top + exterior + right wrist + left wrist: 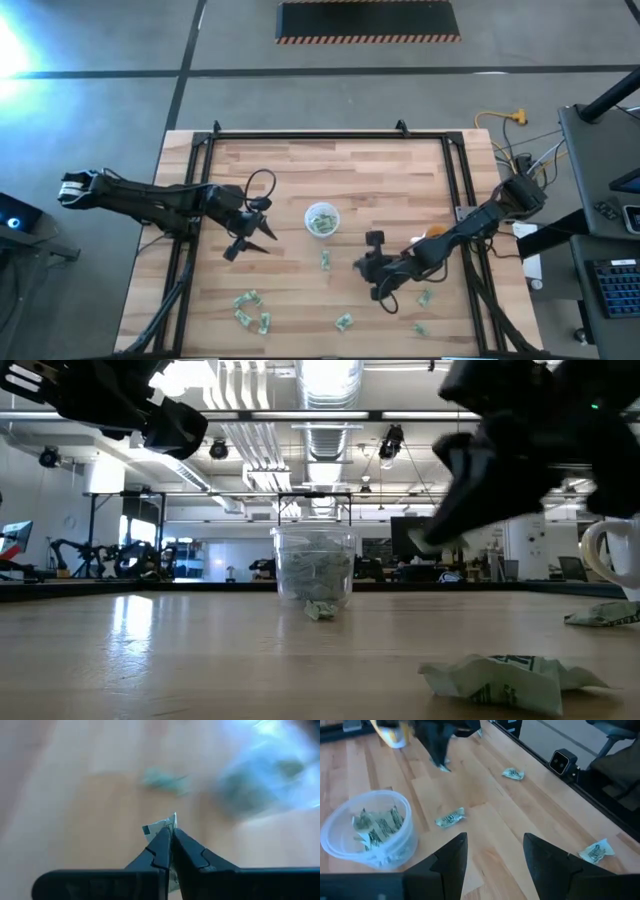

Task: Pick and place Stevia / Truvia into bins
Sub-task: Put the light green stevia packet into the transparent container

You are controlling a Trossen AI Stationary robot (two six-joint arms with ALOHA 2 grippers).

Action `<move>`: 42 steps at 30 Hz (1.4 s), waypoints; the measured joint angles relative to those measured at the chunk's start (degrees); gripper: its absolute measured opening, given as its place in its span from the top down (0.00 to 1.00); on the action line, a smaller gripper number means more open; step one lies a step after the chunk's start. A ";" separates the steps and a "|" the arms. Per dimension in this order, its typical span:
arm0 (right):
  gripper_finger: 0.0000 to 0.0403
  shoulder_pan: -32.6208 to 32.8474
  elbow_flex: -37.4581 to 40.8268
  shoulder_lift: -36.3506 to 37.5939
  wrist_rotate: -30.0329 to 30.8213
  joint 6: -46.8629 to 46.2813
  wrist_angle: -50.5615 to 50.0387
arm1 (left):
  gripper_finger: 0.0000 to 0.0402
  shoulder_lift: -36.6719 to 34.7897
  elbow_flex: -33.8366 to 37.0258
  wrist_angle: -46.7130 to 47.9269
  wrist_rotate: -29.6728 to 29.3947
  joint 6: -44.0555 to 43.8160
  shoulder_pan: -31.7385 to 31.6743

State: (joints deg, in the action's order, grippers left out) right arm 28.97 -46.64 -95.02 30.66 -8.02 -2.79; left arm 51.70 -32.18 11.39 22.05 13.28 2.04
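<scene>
Green-and-white sweetener packets lie flat and scattered on the wooden table (pixel 400 170): one (pixel 326 260) just near of the cup, four (pixel 250 308) near the front left, others (pixel 344 321) (pixel 424 297) at the front. The translucent cup (pixel 321 219) stands mid-table with several packets inside (pixel 375 827). My right gripper (pixel 171 832) is right of and nearer than the cup (pixel 367 267), raised off the table, shut on a packet (pixel 161 826). My left gripper (pixel 495 845) hovers open just left of the cup (pixel 252 243), touching nothing. My right gripper pinches one packet between its two fingers; a white and green corner (pixel 165 824) sticks out past the fingertips. The fingers slant downward, and in the left wrist view the packet (pixel 444 767) is lifted clear of the table.
An orange cup (pixel 436 231) stands behind the right arm near the table's right rail. Black rails (pixel 330 137) frame the table. Bare wood lies across the far half of the table.
</scene>
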 joint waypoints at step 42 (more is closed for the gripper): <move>0.89 -25.88 -6.70 -0.13 -23.66 18.38 10.73 | 0.56 0.02 8.13 -1.02 -9.53 -21.93 3.80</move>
State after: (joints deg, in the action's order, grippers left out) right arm 3.09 -53.33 -95.15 7.01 10.36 7.94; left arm 51.72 -24.05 10.37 12.51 -8.66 5.85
